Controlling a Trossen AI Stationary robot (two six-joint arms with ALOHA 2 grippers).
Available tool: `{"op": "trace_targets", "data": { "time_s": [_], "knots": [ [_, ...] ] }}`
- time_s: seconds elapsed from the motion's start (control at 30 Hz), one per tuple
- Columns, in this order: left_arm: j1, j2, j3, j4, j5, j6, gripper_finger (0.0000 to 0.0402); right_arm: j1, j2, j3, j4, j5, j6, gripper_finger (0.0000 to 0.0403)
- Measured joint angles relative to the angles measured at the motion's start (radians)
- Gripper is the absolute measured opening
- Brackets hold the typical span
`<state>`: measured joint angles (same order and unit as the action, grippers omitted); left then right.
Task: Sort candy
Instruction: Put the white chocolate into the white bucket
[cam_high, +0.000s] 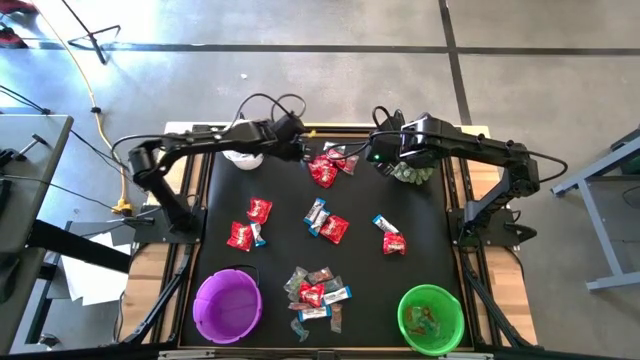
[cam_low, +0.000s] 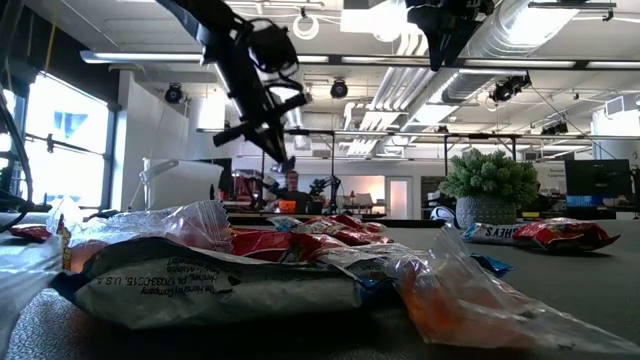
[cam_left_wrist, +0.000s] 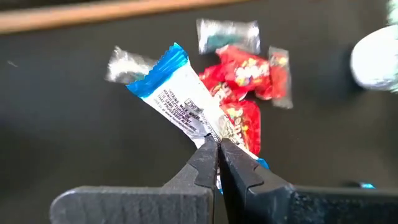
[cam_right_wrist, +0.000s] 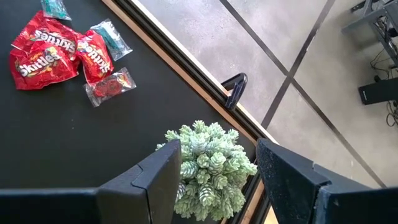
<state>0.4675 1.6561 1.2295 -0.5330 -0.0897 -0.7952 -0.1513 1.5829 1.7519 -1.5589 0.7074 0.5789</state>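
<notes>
Left gripper (cam_left_wrist: 217, 144) pinched tight on blue-and-white bar (cam_left_wrist: 180, 99), lifted clear of red packets (cam_left_wrist: 245, 78) for sorting; right gripper (cam_right_wrist: 217, 180), spread wide and empty, waits over plant (cam_right_wrist: 208, 165).

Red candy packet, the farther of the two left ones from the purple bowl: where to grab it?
Probably from straight above, pinching across the red packet. It lies flat on the black mat with bare mat to its left and right, so jaws can come down either side; from the side they might push it.
</notes>
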Motion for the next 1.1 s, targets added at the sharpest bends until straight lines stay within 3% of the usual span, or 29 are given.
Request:
{"op": "trace_targets", "data": {
  "time_s": [0.43,0.67,0.8,1.1],
  "knots": [
    [-0.003,-0.321,0.002,-0.225,-0.28,0.04,0.0,0.0,0.0,0.0,0.0,-0.009,0.02,0.0206],
    [0.049,-0.43,0.002,-0.441,-0.446,0.041,0.0,0.0,0.0,0.0,-0.001,-0.029,0.047,0.0206],
    [0.1,-0.445,0.002,-0.524,-0.479,0.049,0.0,0.0,0.0,0.0,0.0,-0.03,0.053,0.0206],
    [0.183,-0.403,0.002,-0.518,-0.465,0.217,0.0,0.0,0.0,0.0,0.0,-0.031,0.079,0.0206]
  ]
}}
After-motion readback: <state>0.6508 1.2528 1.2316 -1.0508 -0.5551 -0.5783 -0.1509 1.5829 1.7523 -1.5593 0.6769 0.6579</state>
